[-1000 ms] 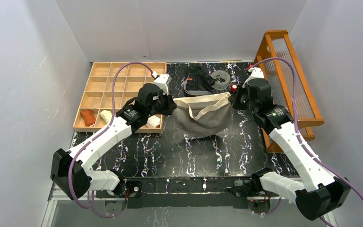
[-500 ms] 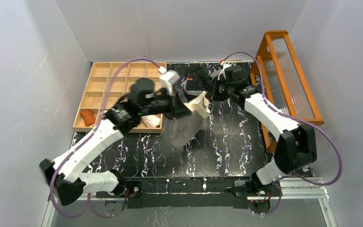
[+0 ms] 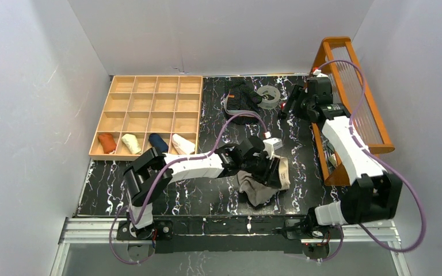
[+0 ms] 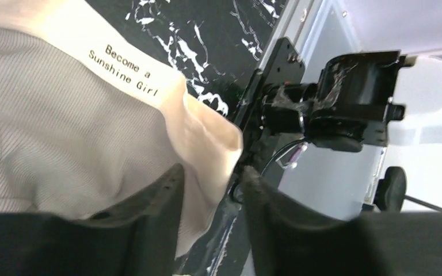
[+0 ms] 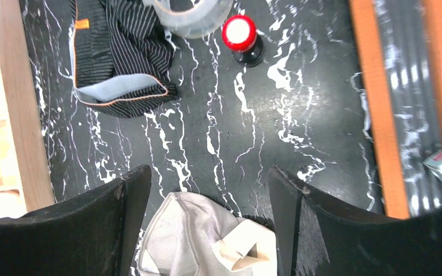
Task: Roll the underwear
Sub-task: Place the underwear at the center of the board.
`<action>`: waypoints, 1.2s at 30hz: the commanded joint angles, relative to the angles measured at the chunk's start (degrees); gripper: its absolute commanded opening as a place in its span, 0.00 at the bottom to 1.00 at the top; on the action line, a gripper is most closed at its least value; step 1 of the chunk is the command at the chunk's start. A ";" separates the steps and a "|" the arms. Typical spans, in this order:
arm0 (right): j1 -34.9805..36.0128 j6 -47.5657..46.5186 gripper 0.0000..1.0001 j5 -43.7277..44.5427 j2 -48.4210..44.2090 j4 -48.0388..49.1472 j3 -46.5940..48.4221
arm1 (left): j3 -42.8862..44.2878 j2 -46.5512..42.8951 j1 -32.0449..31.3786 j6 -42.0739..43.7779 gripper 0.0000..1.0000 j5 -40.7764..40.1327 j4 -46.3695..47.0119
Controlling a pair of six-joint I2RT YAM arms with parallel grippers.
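One beige underwear [image 4: 63, 126] edge lies within the left pincer [image 4: 210, 178].

Even, diffuse white light fills the overhead view; the pale walls [image 3: 29, 115] glow and shadows on the black marbled surface [image 3: 207, 192] stay soft. From the left wrist, the upper right of the frame washes out to white. The left fingers [image 4: 149, 230] sit dark and blurred along the bottom edge, yet lettering on the beige underwear [image 4: 63, 144] reads crisp. From the right wrist, a dull sheen crosses the surface at centre right, and the right fingers [image 5: 316, 230] are soft, shadowed shapes.
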 commanded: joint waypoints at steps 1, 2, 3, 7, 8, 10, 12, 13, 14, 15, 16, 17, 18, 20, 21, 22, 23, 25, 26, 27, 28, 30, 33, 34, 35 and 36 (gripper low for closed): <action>0.58 2.38 0.82 11.12 -6.69 -4.52 1.65 | 1.84 -3.37 -0.19 -1.08 0.53 2.42 7.71; 0.52 3.49 0.82 11.73 -7.90 -4.99 1.01 | 1.24 -4.77 -0.15 0.04 0.62 1.24 6.30; 0.44 4.24 0.82 11.17 -9.23 -5.26 0.18 | 0.85 -6.17 -0.05 1.82 0.68 -0.16 3.91; 0.55 8.53 0.81 8.01 -14.82 -7.74 -4.29 | -0.85 -12.54 1.56 8.84 0.84 -6.75 -6.54; 0.46 10.12 0.81 6.56 -16.16 -8.17 -5.95 | -1.73 -14.05 2.63 9.98 0.86 -8.05 -9.20; 0.58 11.65 0.80 2.60 -18.79 -9.19 -9.41 | -3.25 -16.60 5.82 11.16 0.91 -10.20 -11.06; 0.54 13.18 0.80 -2.76 -20.87 -10.69 -12.66 | -3.31 -16.60 9.86 12.76 0.93 -10.42 -12.32; 0.56 13.84 0.79 -4.68 -21.65 -11.60 -14.04 | -2.10 -15.62 11.60 14.41 0.93 -10.11 -13.35; 0.55 14.16 0.79 -6.71 -22.57 -12.33 -15.45 | -0.17 -13.89 12.51 16.41 0.93 -10.03 -14.61; 0.53 14.50 0.78 -7.86 -23.20 -13.13 -17.12 | 2.57 -11.66 12.85 19.00 0.93 -9.98 -17.16; 0.60 14.85 0.78 -8.27 -24.02 -13.91 -18.22 | 5.79 -8.59 12.96 21.72 0.93 -9.16 -18.63; 0.54 14.97 0.77 -8.38 -24.89 -14.56 -19.14 | 8.46 -5.94 12.91 24.63 0.93 -8.07 -19.43; 0.53 15.37 0.77 -7.82 -25.84 -15.54 -20.00 | 12.38 -3.25 12.95 26.84 0.93 -7.12 -20.30; 0.55 16.61 0.77 -6.04 -27.06 -17.03 -21.05 | 17.89 2.15 12.98 31.42 0.92 -4.96 -22.21; 0.53 18.60 0.78 -3.27 -28.21 -18.28 -21.47 | 20.17 4.44 12.90 33.68 0.92 -3.65 -23.07; 0.53 20.08 0.78 -0.98 -29.11 -18.89 -21.86 | 21.88 6.64 12.90 36.39 0.92 -2.07 -23.53; 0.54 21.09 0.77 1.06 -29.91 -19.64 -22.09 | 23.20 8.54 12.88 38.85 0.92 -0.14 -23.84; 0.54 23.25 0.77 5.60 -31.31 -21.23 -22.07 | 24.56 11.04 12.85 43.26 0.92 3.74 -23.85; 0.53 24.12 0.77 7.11 -32.03 -21.70 -22.03 | 25.02 11.88 12.84 45.02 0.92 6.02 -23.72; 0.57 24.91 0.77 8.22 -32.69 -22.32 -21.84 | 25.35 12.94 12.87 46.72 0.92 7.31 -23.28; 0.59 25.43 0.77 8.61 -33.33 -22.42 -21.73 | 25.58 13.76 12.77 47.42 0.92 8.57 -22.78; 0.60 26.58 0.78 9.59 -34.94 -22.04 -22.10 | 26.69 15.62 12.73 49.12 0.92 10.07 -22.10; 0.56 27.08 0.78 10.46 -37.42 -20.25 -23.05 | 29.08 18.06 12.03 51.65 0.92 12.16 -21.97; 0.53 27.31 0.78 10.80 -38.06 -20.05 -23.18 | 29.49 18.60 11.63 52.71 0.92 11.89 -21.68; 0.55 27.58 0.78 11.08 -38.57 -19.89 -23.21 | 29.76 19.02 11.04 53.61 0.93 10.88 -21.19; 0.53 27.71 0.78 11.21 -39.11 -19.59 -23.40 | 29.81 19.41 10.65 54.66 0.93 9.46 -20.46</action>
